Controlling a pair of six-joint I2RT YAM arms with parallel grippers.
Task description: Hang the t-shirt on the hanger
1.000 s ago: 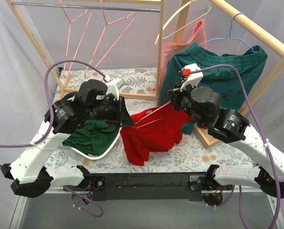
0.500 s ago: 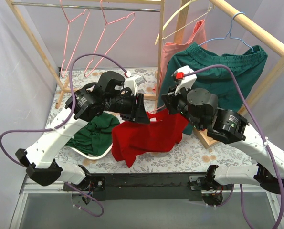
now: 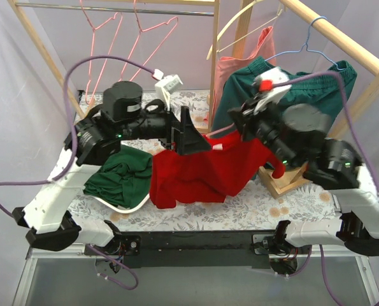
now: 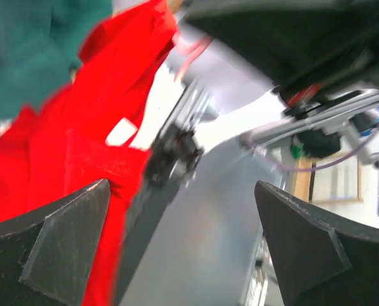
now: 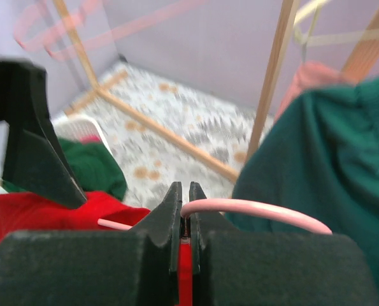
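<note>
Table (image 3: 265, 205), leaf-print cover: carries everything below.

Wooden rack (image 3: 215, 64): stands at the back of the table. Two spare pink hangers (image 3: 144, 44) hang on its rail. A dark green garment (image 3: 291, 95) is draped at the right, beside a salmon cloth (image 3: 240, 64).

T-shirt (image 3: 202, 175): red and bunched, strung between my two arms. Its lower folds hang above the table just right of the basket. The upper edge is lifted toward my right gripper.

White basket (image 3: 124, 208): at the left, holding another dark green garment (image 3: 122, 178).

Hanger (image 5: 265, 212): thin pink wire. One curved run of it passes through my right gripper. The rest is mostly hidden by the shirt in the top view.

Right gripper (image 5: 184, 191): jaws closed down to a slit, clamped on the pink wire. Red cloth shows in the slit just under the wire. I cannot tell whether it is pinched as well.

Left gripper (image 4: 181, 186): fingers spread wide with nothing between them. It hangs over the shirt's upper left edge, with red cloth showing behind the left finger (image 4: 62, 242).
</note>
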